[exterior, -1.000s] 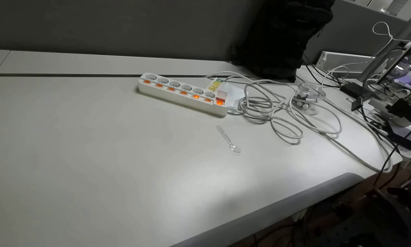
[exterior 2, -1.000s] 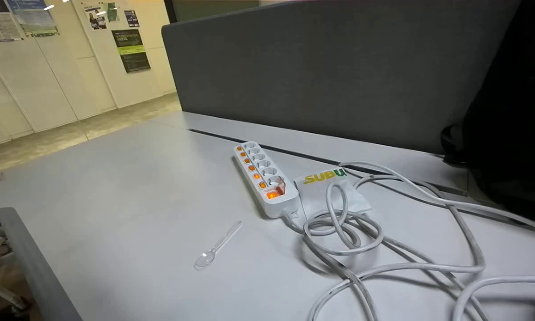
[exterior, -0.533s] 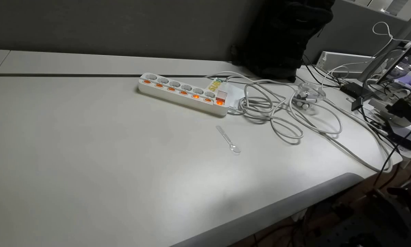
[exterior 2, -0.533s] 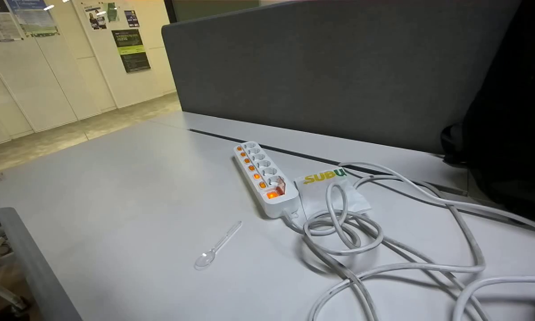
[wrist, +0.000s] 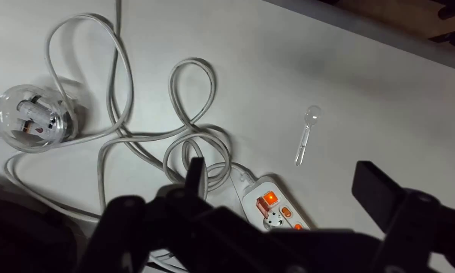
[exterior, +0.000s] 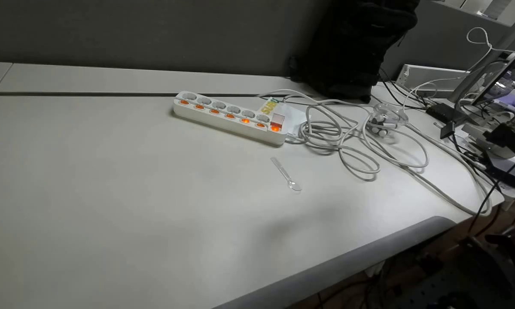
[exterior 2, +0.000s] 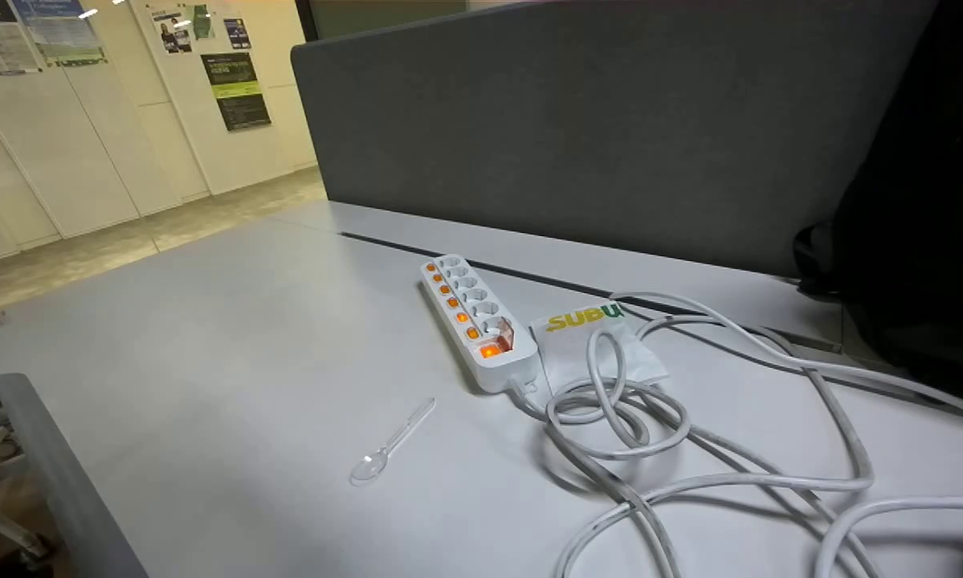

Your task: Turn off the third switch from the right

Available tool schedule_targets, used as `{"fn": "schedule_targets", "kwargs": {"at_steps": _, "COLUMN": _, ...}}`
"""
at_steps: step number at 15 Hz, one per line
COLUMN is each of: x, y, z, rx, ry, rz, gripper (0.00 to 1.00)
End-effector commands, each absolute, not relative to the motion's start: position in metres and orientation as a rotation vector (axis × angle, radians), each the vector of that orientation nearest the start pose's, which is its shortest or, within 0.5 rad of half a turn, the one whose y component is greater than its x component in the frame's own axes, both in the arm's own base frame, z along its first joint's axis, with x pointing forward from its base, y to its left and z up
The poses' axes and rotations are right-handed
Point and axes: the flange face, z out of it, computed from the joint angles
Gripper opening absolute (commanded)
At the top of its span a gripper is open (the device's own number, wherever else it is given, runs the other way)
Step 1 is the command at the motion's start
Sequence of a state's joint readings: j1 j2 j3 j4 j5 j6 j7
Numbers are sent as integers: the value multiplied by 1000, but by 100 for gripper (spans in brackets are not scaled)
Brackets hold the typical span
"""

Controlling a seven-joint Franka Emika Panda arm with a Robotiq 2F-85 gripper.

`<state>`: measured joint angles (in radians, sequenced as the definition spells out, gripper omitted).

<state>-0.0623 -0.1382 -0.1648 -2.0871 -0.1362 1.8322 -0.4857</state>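
A white power strip point(exterior: 229, 120) lies on the table with a row of orange switches; it also shows in an exterior view point(exterior 2: 481, 365). The third switch from the right point(exterior: 245, 120) is lit bright, as is the large end switch point(exterior: 275, 128), whose red cover stands raised. The switch between them looks dimmer. In the wrist view, my gripper point(wrist: 282, 172) is open and empty, its fingers wide apart, above the table. The end of the power strip point(wrist: 255, 212) shows between them, with the third switch point(wrist: 298, 226) at the edge of the gripper body, which hides the rest. Neither exterior view shows the gripper.
A clear plastic spoon point(exterior: 286, 175) lies in front of the strip. Looped grey cables point(exterior: 326, 128) and a printed paper point(exterior 2: 597, 345) lie beside the strip's cord end. A clear round container point(wrist: 32, 117) stands among the cables. A black backpack point(exterior: 354, 47) leans on the grey partition point(exterior: 132, 34).
In an exterior view, a soft shadow on the table near the front edge has spread and darkened toward the spoon. The strip, switches and spoon look unchanged.
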Motion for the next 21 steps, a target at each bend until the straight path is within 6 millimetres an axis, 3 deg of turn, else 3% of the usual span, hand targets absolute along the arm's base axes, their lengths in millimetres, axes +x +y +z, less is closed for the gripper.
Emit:
{"fn": "schedule_targets", "kwargs": {"at_steps": 1, "x": 508, "y": -104, "z": 434, "rx": -3153, "ry": -444, "rz": 299, "gripper": 100}}
{"fn": "schedule_targets", "kwargs": {"at_steps": 3, "x": 519, "y": -89, "z": 407, "rx": -3125, "ry": -452, "rz": 342, "gripper": 100}}
{"fn": "schedule_targets", "kwargs": {"at_steps": 4, "x": 523, "y": -80, "z": 393, "rx": -3106, "ry": -463, "rz": 362, "gripper": 75}}
{"fn": "schedule_targets", "kwargs": {"at_steps": 5, "x": 527, "y": -72, "z": 381, "rx": -3093, "ry": -475, "rz": 384, "gripper": 75}}
{"fn": "schedule_targets", "kwargs": {"at_steps": 9, "x": 542, "y": -45, "z": 342, "rx": -3062, "ry": -476, "rz": 442, "gripper": 45}}
{"fn": "schedule_targets", "kwargs": {"at_steps": 15, "x": 562, "y": -36, "z": 311, "rx": -3124, "ry": -412, "rz": 374, "gripper": 5}}
{"fn": "schedule_targets", "kwargs": {"at_steps": 17, "x": 569, "y": -34, "z": 304, "rx": -3160, "ry": -299, "rz": 276, "gripper": 0}}
{"fn": "schedule_targets", "kwargs": {"at_steps": 21, "x": 585, "y": -25, "z": 293, "rx": -3198, "ry": -25, "rz": 78, "gripper": 0}}
